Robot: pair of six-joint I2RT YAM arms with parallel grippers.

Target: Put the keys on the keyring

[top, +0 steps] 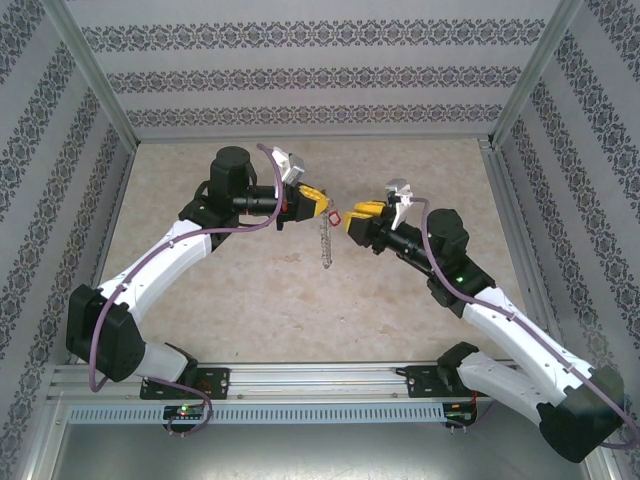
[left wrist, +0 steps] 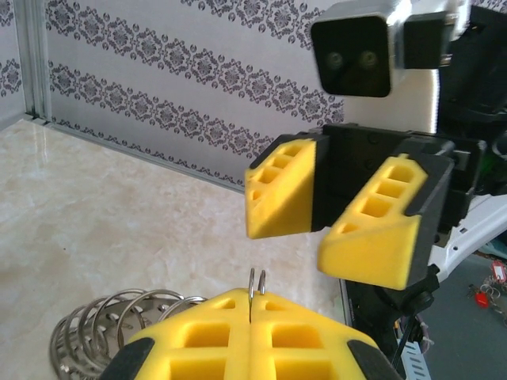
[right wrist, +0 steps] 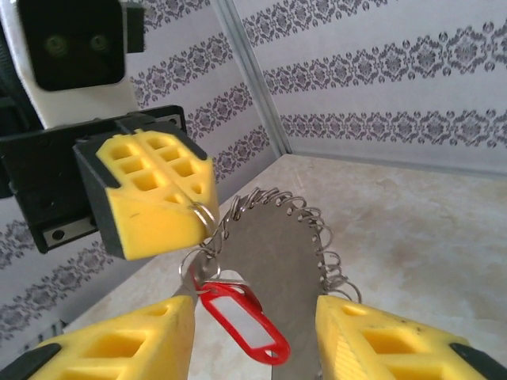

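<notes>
Keys point(right wrist: 238, 321): one seen, small, with a red plastic head and a pale window. It hangs in the air from a little split ring just under the tip of the left jaws. It looks threaded on, but that is not certain.
Key handling: probably very light and free to twist and swing. The flat red head is the place to pinch, across its broad faces. The metal parts are likely slick.
Right gripper point(left wrist: 326, 226): jaws spread, one on either side of the red head, gripping nothing.
Keyring point(right wrist: 313, 229): flat grey metal plate with many small metal rings through its edge, just behind the key, dangling from the left jaws above the desk.
Keyring handling: the wire is likely springy and easy to let slip. The fringe is loose and will sway. Best held on the flat plate, not on the fringe.
Left gripper point(right wrist: 170, 186): jaws pressed together, pinching a small metal ring at the plate's edge.
In the way: the yellow block of the left jaws crowds the small ring, and the fringe hangs close behind. The two grippers are nose to nose, with little room.
Desk point(right wrist: 412, 229): pale marbled top below the jaws.
Walls point(right wrist: 380, 63): patterned panels, far back.
</notes>
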